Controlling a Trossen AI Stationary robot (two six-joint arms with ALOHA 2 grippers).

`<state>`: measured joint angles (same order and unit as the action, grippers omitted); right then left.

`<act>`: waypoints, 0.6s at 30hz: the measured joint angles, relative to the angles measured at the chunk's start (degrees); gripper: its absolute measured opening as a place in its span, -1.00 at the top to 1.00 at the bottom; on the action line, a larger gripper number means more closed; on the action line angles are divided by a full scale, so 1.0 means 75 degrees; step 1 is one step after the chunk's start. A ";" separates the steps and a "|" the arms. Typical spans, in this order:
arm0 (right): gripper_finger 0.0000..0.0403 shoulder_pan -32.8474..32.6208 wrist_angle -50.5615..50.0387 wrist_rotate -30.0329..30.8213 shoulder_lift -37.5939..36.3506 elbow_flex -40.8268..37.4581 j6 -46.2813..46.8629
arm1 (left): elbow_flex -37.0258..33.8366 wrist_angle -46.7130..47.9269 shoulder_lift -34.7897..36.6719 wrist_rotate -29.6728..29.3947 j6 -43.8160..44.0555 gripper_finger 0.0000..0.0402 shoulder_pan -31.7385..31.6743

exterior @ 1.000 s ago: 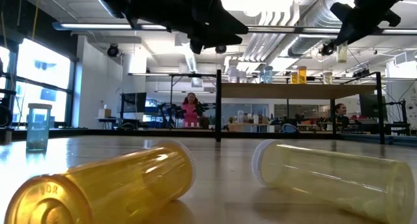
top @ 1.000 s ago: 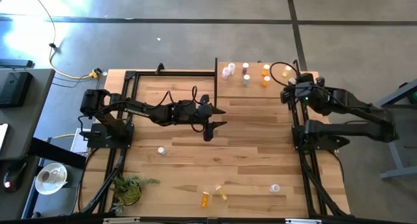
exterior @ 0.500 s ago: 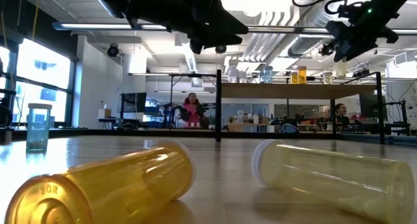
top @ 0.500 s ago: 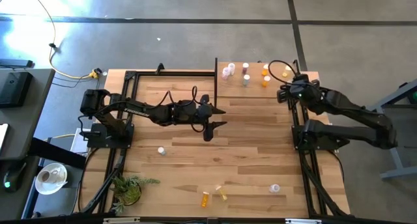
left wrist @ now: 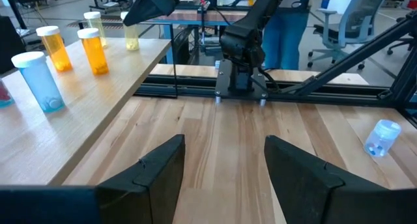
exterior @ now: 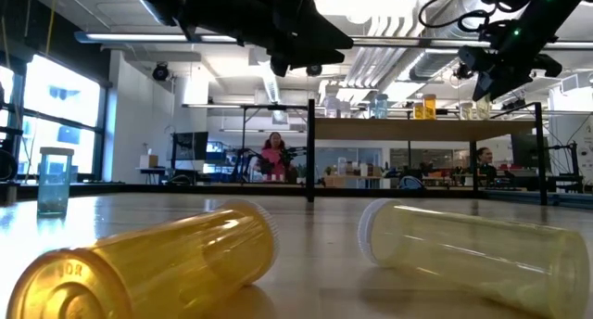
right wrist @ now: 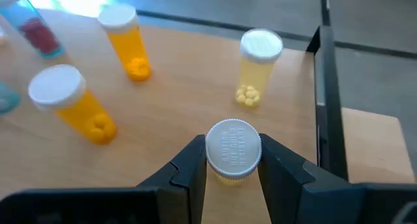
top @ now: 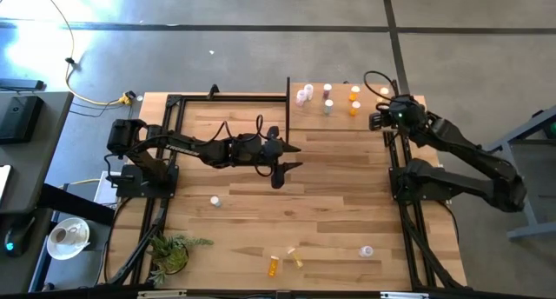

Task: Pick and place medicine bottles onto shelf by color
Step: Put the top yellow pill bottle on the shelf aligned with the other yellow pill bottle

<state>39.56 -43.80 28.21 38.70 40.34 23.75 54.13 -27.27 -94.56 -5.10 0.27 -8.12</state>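
The light-wood shelf (top: 395,97) stands at the table's far right and carries several upright bottles: pink (top: 302,95), grey-teal (top: 328,107), orange (top: 354,109) and yellow (top: 383,93). My right gripper (top: 377,121) is over the shelf's right part, shut on a yellow bottle with a white cap (right wrist: 233,149). My left gripper (top: 292,157) is open and empty over the table's middle, and it also shows in the left wrist view (left wrist: 225,172). On the table near the front edge an orange bottle (top: 274,265) and a yellow one lie on their sides, and a clear one stands upright. A grey-teal one (top: 215,201) stands upright. My right gripper pinches the yellow bottle between its two fingers at the two sides of its white cap (right wrist: 212,160). The fingers point down from above. The bottle is upright, cap up, its body hanging below the fingers over the shelf board.
Thin black posts (top: 288,103) stand at the shelf's edges. A yellow bottle (right wrist: 259,68) and two orange ones (right wrist: 124,42) stand close ahead of the held bottle. A green plant (top: 169,251) sits at the front left corner. Bare wood lies between the arms.
My right gripper has carried the yellow bottle a little toward the table's far edge, over the shelf's right part. The bottle stays upright in the hold.
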 joint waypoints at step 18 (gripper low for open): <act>0.35 0.0403 0.0173 -0.0505 0.0044 0.0000 -0.0234 | 0.0003 0.0001 -0.0001 0.0000 -0.0067 -0.01 0.0000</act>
<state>42.58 -42.50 24.43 39.03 40.34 22.00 54.15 -27.27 -94.57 -5.10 -0.23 -8.12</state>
